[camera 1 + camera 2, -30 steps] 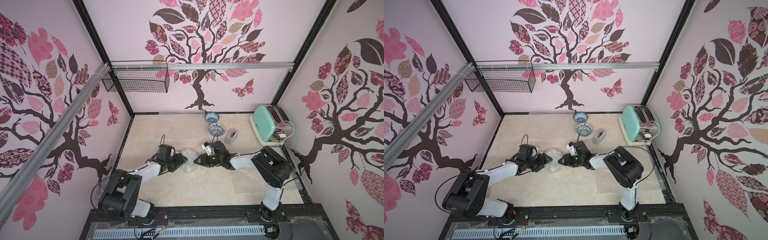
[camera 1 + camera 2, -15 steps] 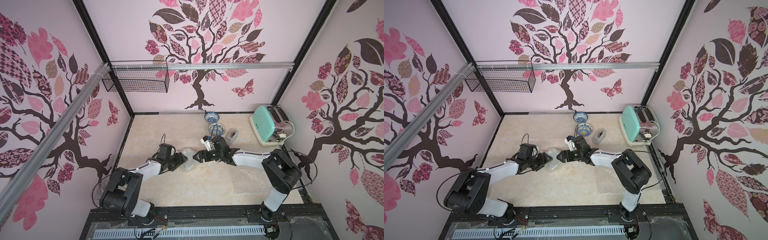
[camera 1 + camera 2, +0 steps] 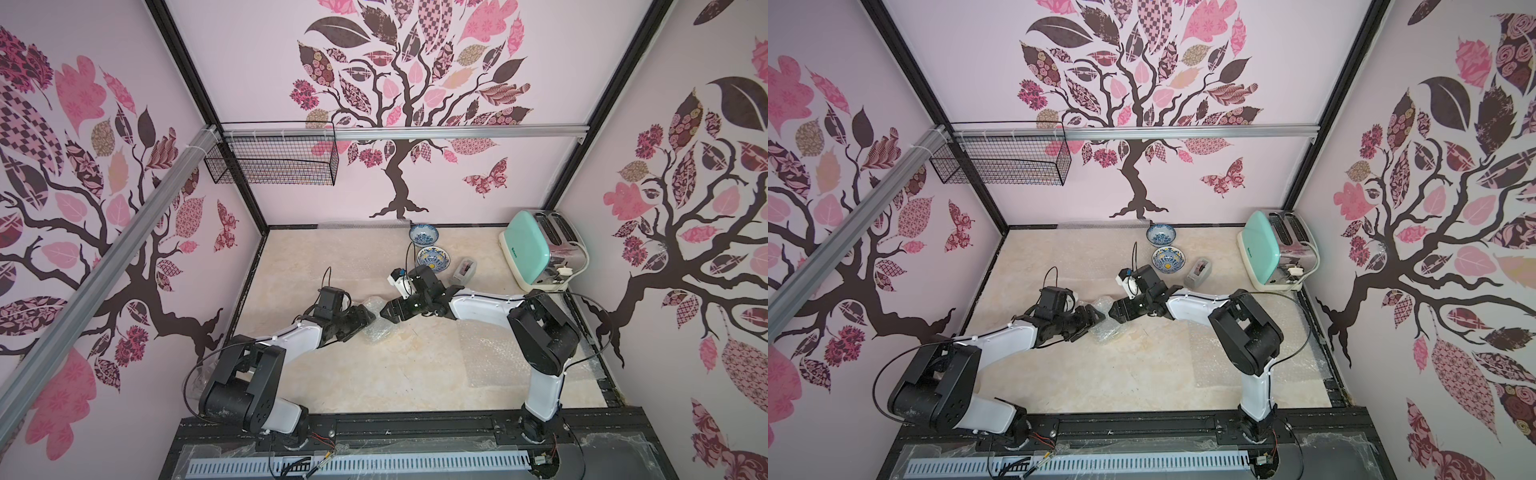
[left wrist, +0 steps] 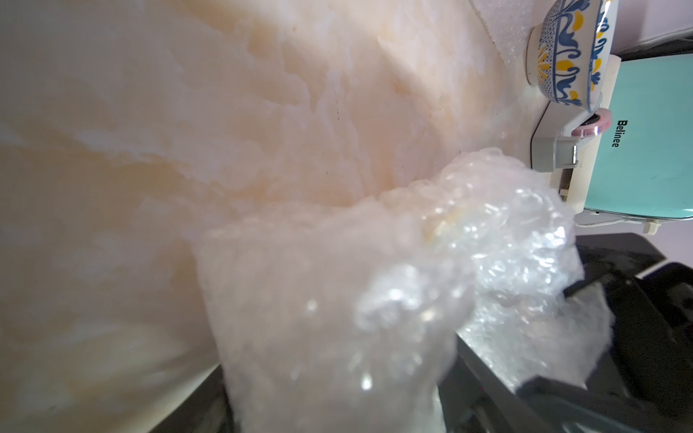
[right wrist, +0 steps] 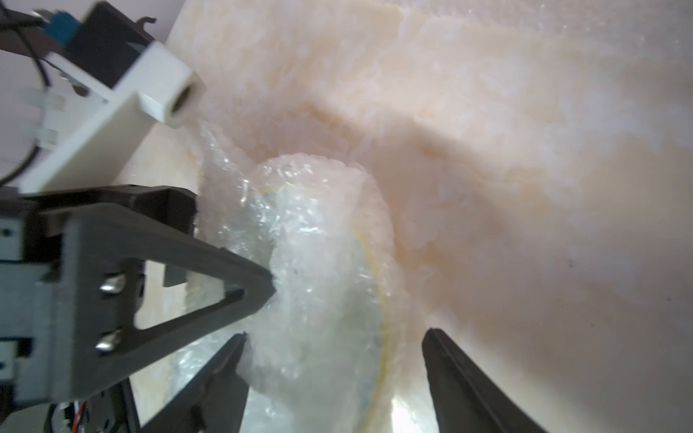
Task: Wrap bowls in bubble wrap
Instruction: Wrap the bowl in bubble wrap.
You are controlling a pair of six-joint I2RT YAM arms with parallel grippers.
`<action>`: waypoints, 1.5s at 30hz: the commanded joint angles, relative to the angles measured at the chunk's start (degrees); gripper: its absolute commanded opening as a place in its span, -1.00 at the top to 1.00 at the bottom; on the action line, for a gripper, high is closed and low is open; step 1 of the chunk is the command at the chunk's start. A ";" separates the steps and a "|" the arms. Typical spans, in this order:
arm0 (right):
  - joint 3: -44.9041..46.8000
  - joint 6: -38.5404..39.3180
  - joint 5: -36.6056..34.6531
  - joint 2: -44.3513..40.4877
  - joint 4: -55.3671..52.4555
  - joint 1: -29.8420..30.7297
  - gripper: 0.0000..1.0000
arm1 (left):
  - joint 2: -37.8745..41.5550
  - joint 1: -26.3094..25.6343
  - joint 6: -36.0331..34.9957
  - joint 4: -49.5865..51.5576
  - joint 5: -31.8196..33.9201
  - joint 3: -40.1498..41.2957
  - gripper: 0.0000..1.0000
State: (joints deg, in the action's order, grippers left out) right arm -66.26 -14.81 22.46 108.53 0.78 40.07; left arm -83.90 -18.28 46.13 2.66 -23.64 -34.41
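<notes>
The wrapped bowl (image 3: 376, 328) sat at the centre of the frame in both top views. The left gripper (image 3: 1094, 318) stood open at its bubble wrap (image 5: 318, 243); the right gripper (image 5: 333, 337) gaped wide at its other side.

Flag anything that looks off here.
The crumpled clear bubble-wrap bundle mid-table looks unfinished: wrap sits loose with flaps sticking out, and the yellow rim of the pale round bowl shows through it. Nothing spilled or broken.
</notes>
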 commanded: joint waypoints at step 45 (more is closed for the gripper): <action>8.30 -9.72 -3.50 -14.12 5.63 -13.85 -0.27 | -0.57 0.16 -1.01 -4.54 -2.36 1.45 -0.51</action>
State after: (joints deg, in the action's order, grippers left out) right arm -61.14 -21.58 20.56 95.39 4.19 29.69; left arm -85.60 -18.26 46.39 -2.33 -26.15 -32.84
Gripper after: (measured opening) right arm 0.640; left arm 0.756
